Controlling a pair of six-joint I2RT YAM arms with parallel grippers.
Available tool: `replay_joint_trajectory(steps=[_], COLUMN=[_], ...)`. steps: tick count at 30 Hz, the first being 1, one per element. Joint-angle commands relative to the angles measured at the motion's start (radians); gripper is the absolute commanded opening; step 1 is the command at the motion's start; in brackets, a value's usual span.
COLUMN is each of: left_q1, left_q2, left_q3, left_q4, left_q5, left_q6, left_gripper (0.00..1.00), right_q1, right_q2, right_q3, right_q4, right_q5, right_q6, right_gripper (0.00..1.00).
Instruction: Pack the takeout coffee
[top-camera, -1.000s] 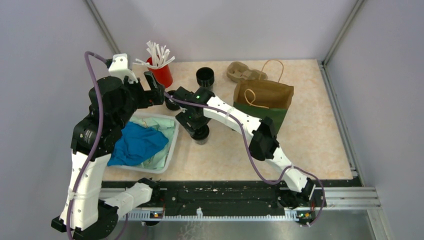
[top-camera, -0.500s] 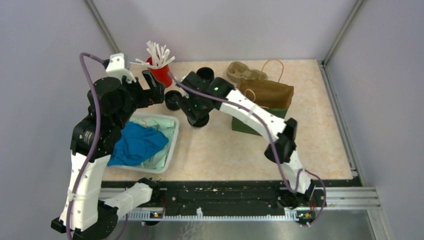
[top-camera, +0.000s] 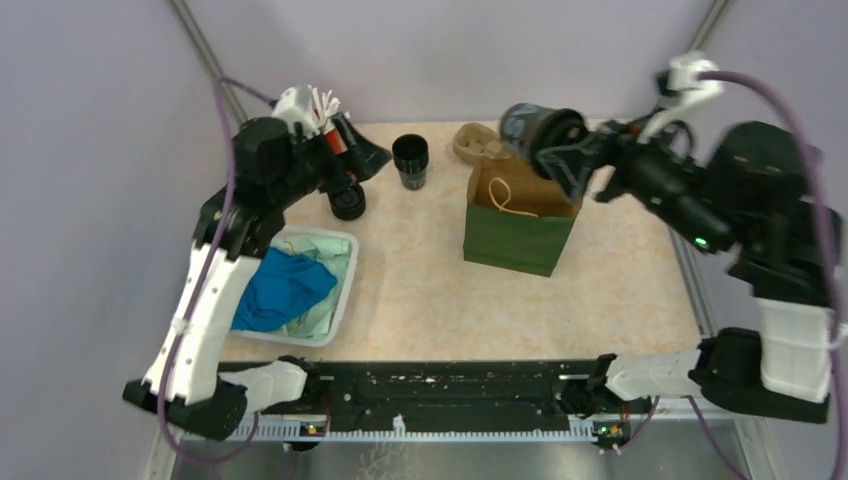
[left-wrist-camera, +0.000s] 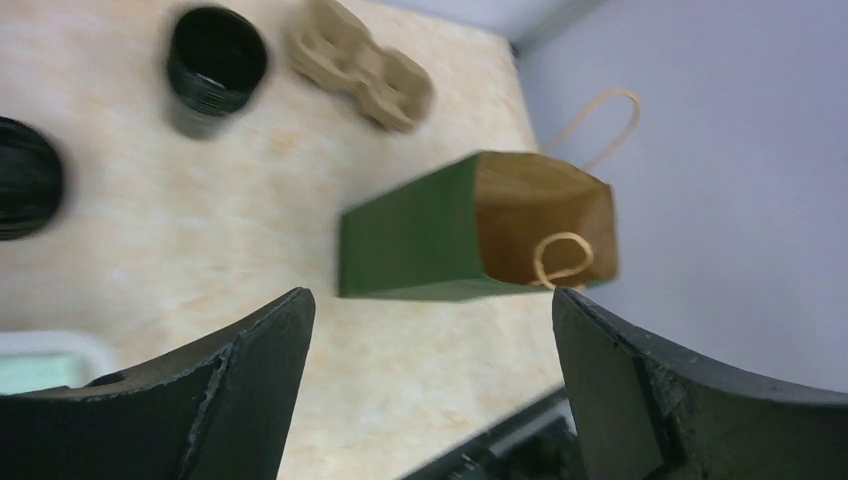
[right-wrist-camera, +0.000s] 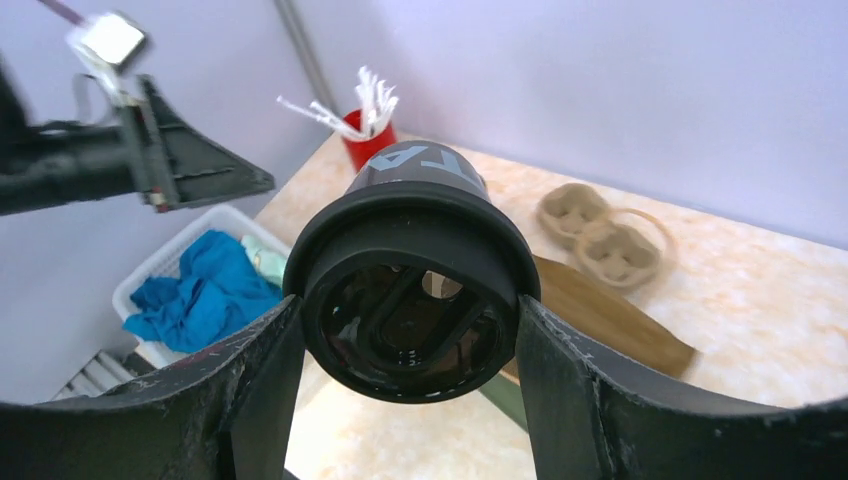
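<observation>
Right fingers (top-camera: 566, 160) are clamped on the takeout coffee (top-camera: 530, 125) in the overhead view. They hold it in the air, tipped over, just beyond their tips and above the far rim of the green paper bag (top-camera: 515, 235), which stands open on the desk (top-camera: 420, 290) below them. Left fingers (top-camera: 362, 155) hover well off to the other side, above a short black lid-like piece. From the left wrist, those fingers stand wide apart with nothing between them, the bag ahead of them on the desk. From the right wrist, the coffee fills the gap between the fingers, gripped across its wide rim, base pointing away. I judge it light and thin-walled, easily crushed at mid-body, slick on the plastic, its lid liable to pop. The stiff rim band looks the safest hold, and it wants righting before going into the bag.
</observation>
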Motion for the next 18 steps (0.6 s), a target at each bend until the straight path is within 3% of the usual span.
replay_joint_trajectory(steps=[1,6,10,18], left_q1=[-0.006,-0.108,-0.184,-0.264], left_q2=[0.200,0.403,0.560,0.753], left_q3=[-0.033,0.061,0.213,0.430], left_q4=[0.192,0.232,0.132,-0.006], left_q5=[0.397,0.454,0.367,0.150], left_q6=[-0.158,-0.172,-0.129,-0.062], left_gripper=[0.93,0.92,0.88,0.68], right_q1=[0.008,0.007,0.008,0.008], right_q2=[-0.134,-0.323,-0.362,-0.374], right_q3=[-0.047,-0.180,-0.165,-0.145], right_q4=[-0.107,-0.149,-0.227,-0.326], right_q5=[0.168,0.218,0.183,0.145], right_q6=[-0.006,0.040,0.073,0.070], right_gripper=[0.54,0.54,0.54,0.54])
